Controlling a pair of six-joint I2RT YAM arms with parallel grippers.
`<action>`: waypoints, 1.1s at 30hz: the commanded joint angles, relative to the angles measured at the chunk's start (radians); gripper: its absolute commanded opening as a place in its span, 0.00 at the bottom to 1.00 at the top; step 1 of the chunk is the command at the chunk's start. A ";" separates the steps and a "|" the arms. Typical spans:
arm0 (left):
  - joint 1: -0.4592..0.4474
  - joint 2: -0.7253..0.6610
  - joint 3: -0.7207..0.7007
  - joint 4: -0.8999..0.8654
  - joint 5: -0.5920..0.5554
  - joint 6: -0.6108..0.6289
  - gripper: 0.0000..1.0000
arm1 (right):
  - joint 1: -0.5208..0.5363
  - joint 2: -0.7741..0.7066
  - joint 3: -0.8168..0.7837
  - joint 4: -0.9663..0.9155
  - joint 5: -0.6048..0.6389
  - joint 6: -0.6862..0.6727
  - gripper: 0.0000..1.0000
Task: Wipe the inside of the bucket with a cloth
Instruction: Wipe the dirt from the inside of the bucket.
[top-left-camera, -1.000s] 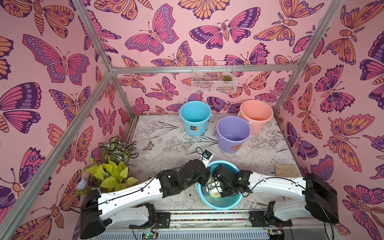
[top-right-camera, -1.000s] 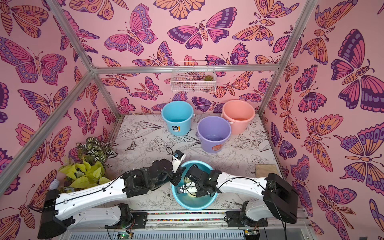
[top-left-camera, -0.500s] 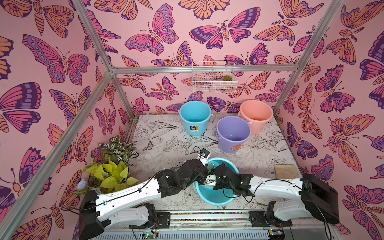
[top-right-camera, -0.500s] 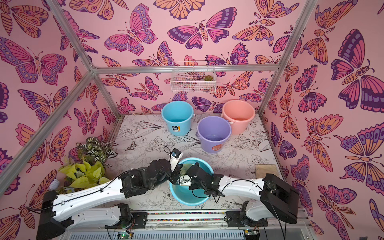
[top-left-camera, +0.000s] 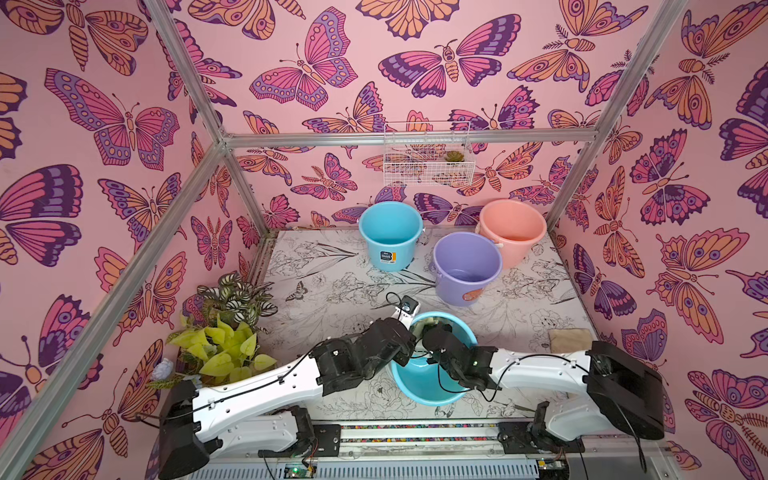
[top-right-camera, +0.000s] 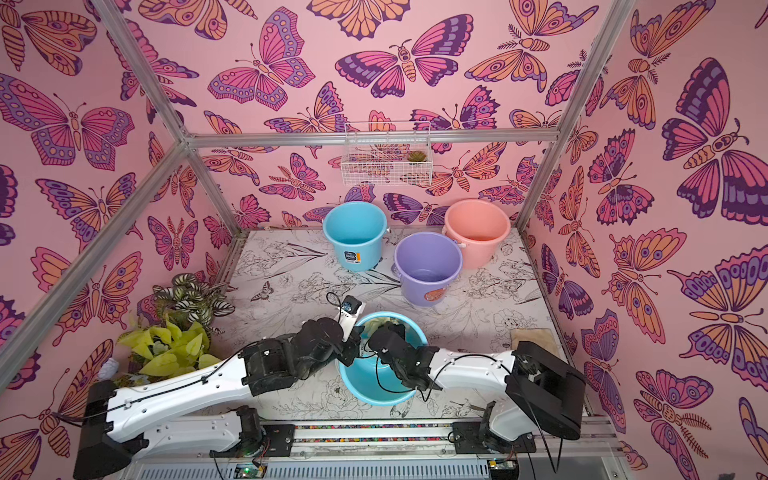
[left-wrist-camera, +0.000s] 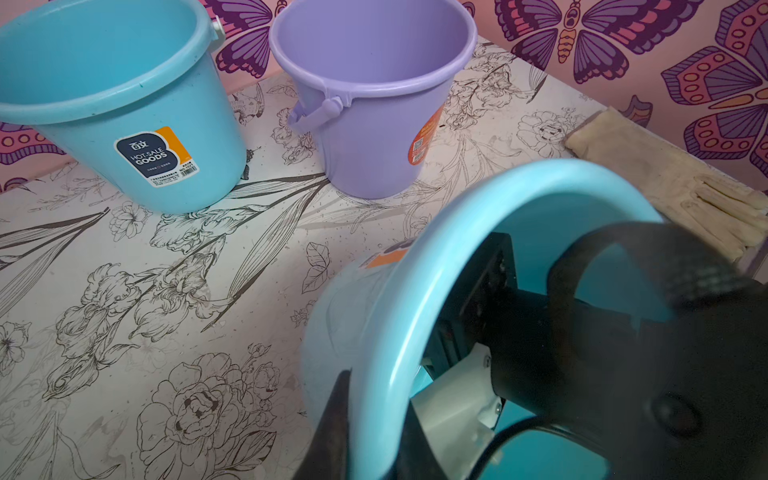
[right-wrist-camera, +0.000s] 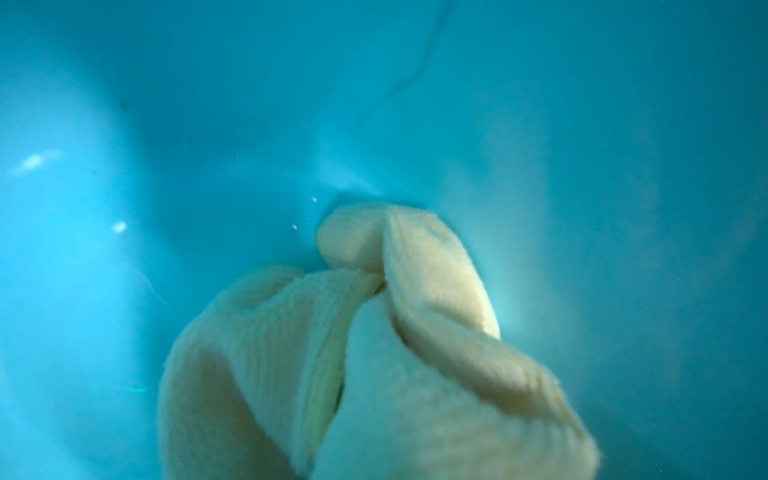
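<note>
step: wiping, mid-pass | blue bucket (top-left-camera: 428, 395): tipped, front of tabletop (top-left-camera: 332, 291), left gripper (left-wrist-camera: 370, 440) clamped on its rim | cloth (right-wrist-camera: 374, 353): bunched in closed right gripper (top-left-camera: 434, 332), against inner wall | next: sweep round wall, rim held firm | 1 purple bucket (top-left-camera: 465, 270) untouched behind

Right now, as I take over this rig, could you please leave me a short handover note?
The left claw is shut on the rim of the near blue bucket, which looks tipped.
The right claw is inside that bucket, shut on the cloth, which is pressed to the inner wall.
The lavender bucket stands upright behind, empty, with neither arm at it.
Done: wiping is under way in the blue bucket only.
Left: finish that wipe; the lavender bucket's inside is not yet wiped.
</note>
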 joint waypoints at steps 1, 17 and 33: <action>-0.018 0.010 0.030 0.084 0.075 -0.044 0.00 | 0.005 0.012 0.072 -0.230 0.037 0.002 0.00; 0.099 0.104 0.150 -0.081 0.289 -0.156 0.00 | 0.006 -0.380 0.166 -0.587 -0.446 0.177 0.00; 0.248 0.205 0.197 -0.275 0.550 -0.213 0.00 | 0.012 -0.529 0.279 -0.604 -0.303 -0.098 0.00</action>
